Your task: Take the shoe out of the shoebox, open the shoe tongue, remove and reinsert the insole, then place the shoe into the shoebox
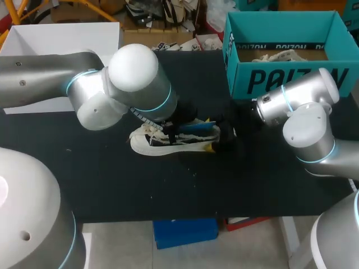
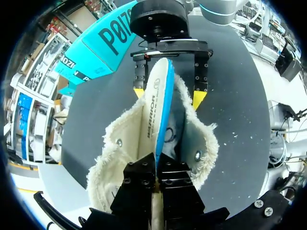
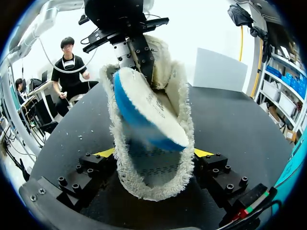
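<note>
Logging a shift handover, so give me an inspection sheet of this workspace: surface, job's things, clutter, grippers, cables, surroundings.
surface: black table.
job's things: cream shoe mid-table, outside the open teal shoebox at the far right; insole standing partly out of the shoe's opening.
clutter: small pale specks on the table.
grippers: left gripper, jaws shut on the insole; right gripper, jaws shut on the shoe's sides.
cables: nothing seen on the table.
surroundings: nothing seen reaching over the table.

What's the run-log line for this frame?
left gripper shut on insole, partly out of shoe | right gripper shut on shoe | shoe on table, outside shoebox
</note>
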